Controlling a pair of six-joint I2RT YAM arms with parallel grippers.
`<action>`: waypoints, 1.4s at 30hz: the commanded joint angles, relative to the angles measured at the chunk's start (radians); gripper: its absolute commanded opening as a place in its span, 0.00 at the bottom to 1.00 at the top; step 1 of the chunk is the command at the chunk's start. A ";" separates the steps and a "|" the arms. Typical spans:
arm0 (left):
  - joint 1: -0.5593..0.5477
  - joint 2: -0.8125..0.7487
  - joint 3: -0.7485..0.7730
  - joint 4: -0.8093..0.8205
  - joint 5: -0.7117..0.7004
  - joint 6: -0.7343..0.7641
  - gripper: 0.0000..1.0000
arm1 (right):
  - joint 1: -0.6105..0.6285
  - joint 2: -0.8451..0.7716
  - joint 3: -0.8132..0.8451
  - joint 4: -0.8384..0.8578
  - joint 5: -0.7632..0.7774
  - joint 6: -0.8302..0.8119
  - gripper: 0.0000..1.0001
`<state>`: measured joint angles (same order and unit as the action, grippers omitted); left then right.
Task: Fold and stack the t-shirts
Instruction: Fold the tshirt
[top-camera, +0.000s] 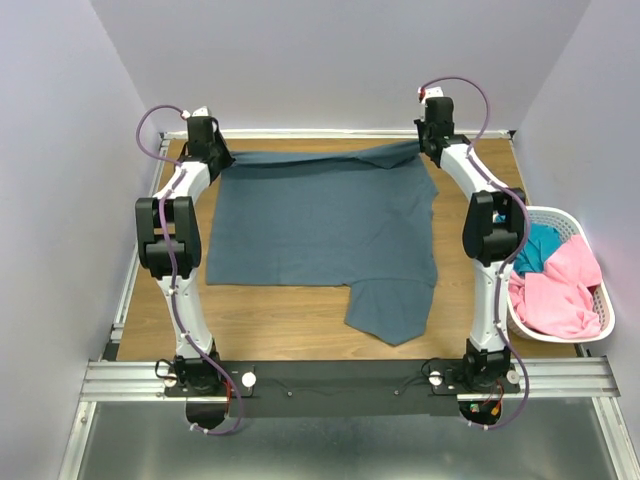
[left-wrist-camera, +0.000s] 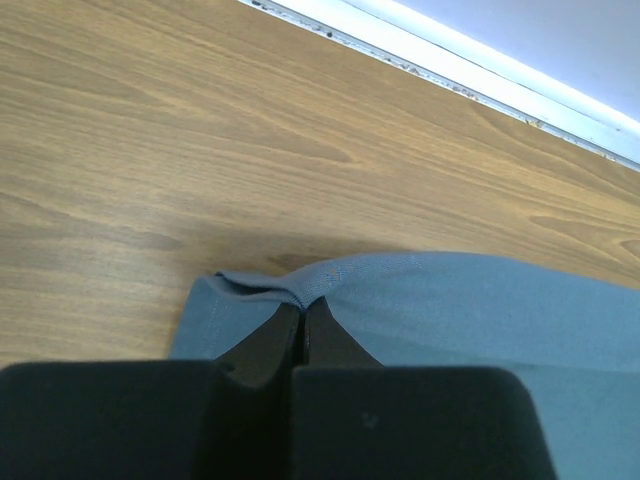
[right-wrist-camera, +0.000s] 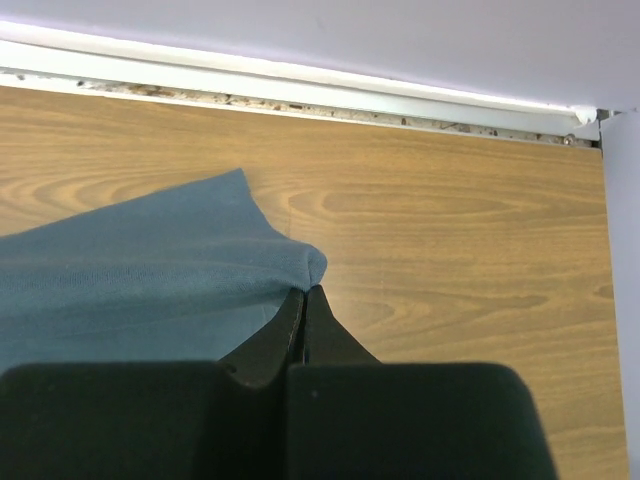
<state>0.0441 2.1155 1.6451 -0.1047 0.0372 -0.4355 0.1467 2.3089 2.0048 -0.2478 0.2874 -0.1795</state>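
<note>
Left gripper (left-wrist-camera: 303, 312) is clamped on the far-left corner of the blue-grey t-shirt (top-camera: 320, 225), right gripper (right-wrist-camera: 304, 296) on the far-right corner. The held edge runs straight across from one gripper to the other. The rest of the shirt lies flat on the table (top-camera: 270, 320), all on the base side of both grippers. My read: the fold pulls toward the bases, and neither arm is nearer. Pink t-shirt (top-camera: 565, 295) and teal t-shirt (top-camera: 540, 248) sit in the white basket (top-camera: 607, 305), outboard and base-side of the right gripper. No labels or writing readable.
</note>
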 joint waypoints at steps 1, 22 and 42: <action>0.022 -0.015 0.025 -0.030 0.010 0.001 0.00 | -0.009 -0.118 -0.081 0.010 -0.020 0.032 0.01; 0.042 -0.103 -0.010 -0.156 0.056 0.011 0.00 | -0.004 -0.295 -0.215 -0.375 -0.211 0.374 0.00; 0.074 -0.101 -0.014 -0.260 0.102 0.043 0.00 | -0.006 -0.385 -0.293 -0.507 -0.310 0.472 0.00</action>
<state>0.1009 2.0529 1.6737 -0.3412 0.1154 -0.4114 0.1467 1.9694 1.7599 -0.7094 0.0315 0.2546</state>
